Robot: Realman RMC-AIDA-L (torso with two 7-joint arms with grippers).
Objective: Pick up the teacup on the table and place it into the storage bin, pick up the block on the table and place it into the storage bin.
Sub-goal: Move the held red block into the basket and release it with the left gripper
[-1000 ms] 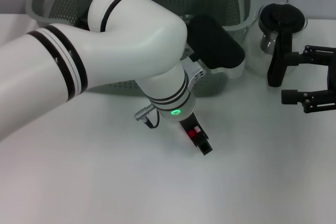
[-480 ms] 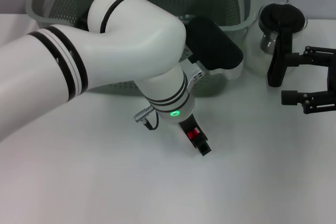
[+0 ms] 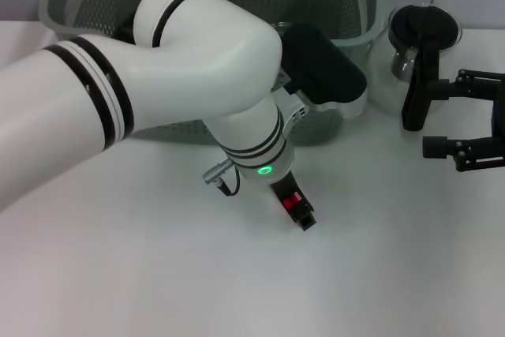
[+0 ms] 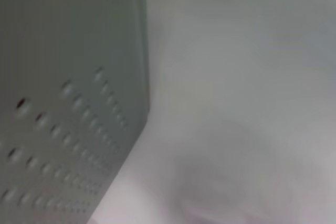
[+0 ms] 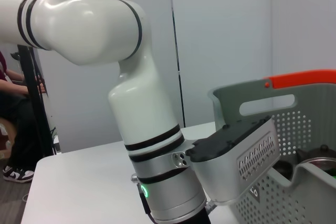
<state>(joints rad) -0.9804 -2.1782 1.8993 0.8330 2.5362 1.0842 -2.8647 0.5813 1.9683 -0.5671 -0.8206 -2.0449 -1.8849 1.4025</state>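
Observation:
The storage bin (image 3: pixel 347 5) stands at the back of the table, grey-green with perforated walls and orange clips; its wall (image 4: pixel 63 108) fills the left part of the left wrist view close up. My left arm crosses in front of it, and my left gripper (image 3: pixel 301 212) points down at the table just before the bin. A small red patch shows among its black fingers; I cannot tell whether that is the block. The teacup is not clearly in view; a round dark rim (image 5: pixel 316 157) sits inside the bin. My right gripper (image 3: pixel 447 113) rests open at the right edge, holding nothing.
A glass pot (image 3: pixel 414 33) with a black handle (image 3: pixel 416 92) stands right of the bin, just left of my right gripper. Bare white tabletop (image 3: pixel 158 274) lies in front of the left arm. A seated person shows at the far edge in the right wrist view.

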